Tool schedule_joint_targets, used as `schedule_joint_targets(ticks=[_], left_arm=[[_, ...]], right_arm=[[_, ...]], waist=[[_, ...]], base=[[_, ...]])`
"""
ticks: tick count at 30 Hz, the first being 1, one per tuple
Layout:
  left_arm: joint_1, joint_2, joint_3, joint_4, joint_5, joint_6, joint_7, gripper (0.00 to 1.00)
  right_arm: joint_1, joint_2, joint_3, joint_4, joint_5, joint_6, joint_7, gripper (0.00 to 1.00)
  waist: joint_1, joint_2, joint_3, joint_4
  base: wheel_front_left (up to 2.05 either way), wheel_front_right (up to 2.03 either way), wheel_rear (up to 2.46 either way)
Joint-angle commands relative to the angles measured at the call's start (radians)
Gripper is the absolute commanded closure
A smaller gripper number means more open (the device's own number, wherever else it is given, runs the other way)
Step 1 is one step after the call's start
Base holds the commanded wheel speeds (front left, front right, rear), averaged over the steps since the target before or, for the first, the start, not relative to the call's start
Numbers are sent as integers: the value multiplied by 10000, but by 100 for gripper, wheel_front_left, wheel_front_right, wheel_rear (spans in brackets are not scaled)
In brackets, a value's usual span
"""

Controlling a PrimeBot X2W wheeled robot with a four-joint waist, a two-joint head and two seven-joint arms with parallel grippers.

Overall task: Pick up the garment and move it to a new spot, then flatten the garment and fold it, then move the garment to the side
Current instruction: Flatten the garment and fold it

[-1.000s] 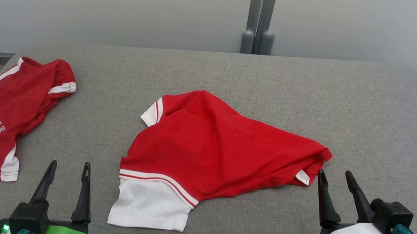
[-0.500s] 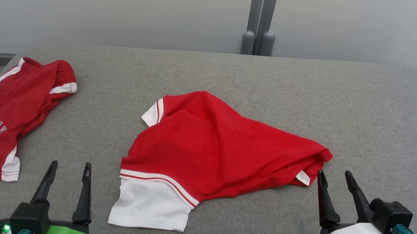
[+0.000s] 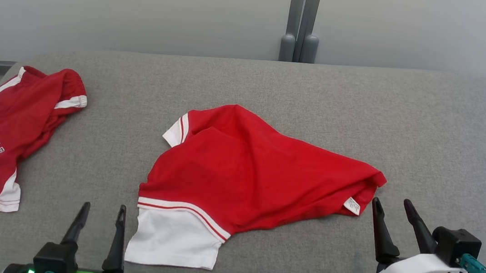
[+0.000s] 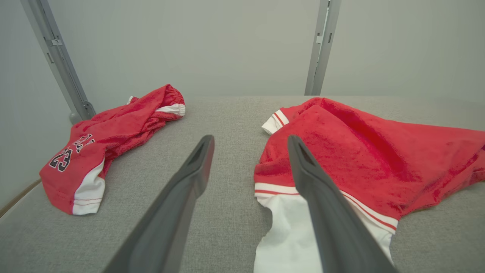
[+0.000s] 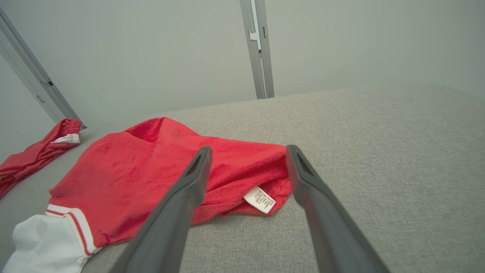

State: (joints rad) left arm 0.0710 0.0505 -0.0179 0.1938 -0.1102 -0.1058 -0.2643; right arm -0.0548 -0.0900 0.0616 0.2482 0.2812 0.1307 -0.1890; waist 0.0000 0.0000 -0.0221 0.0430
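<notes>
Position: the garment (image 3: 243, 173), red with a white panel (image 3: 171, 243), lies crumpled near the middle of the grey padded surface (image 3: 321, 95), untouched by either tool.

Tools: the left gripper (image 3: 104, 207) and the right gripper (image 3: 391, 201) both have their jaws spread wide and carry nothing.

Key relation: the garment's long axis runs across us, from the white panel at our near left to a bunched red end carrying a care label (image 3: 352, 206) at our right. Each end sits just ahead of one gripper. In the right wrist view the labelled end falls between that gripper's fingers, a little beyond the tips. The left gripper stands just beside the white panel's left edge, slightly off to its outside. We judge the right arm better lined up for a first pinch, and the left needs a small shift inward.

Room: bare surface is wide to the right and beyond the garment. To the left a second red garment (image 3: 15, 129), marked 23, lies well apart but claims that corner. We judge the right or far side the better new spot. The near rim is hidden from us, so we cannot tell how much margin the white panel has.
</notes>
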Motion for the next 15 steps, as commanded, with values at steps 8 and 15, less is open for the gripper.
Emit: schedule_joint_targets(ticks=[8,15], left_arm=[[-540,21,-494,1779,-690,-135,5,0],[-745,17,-730,2767,-920,-173,5,0]], right_arm=[[-1070,-368,364,1803,159,1,190,0],[-2045,-465,481,3730,374,1,-86,0]], waist=[[0,0,233,-107],[0,0,578,-50]], base=[[0,0,0],[0,0,0]])
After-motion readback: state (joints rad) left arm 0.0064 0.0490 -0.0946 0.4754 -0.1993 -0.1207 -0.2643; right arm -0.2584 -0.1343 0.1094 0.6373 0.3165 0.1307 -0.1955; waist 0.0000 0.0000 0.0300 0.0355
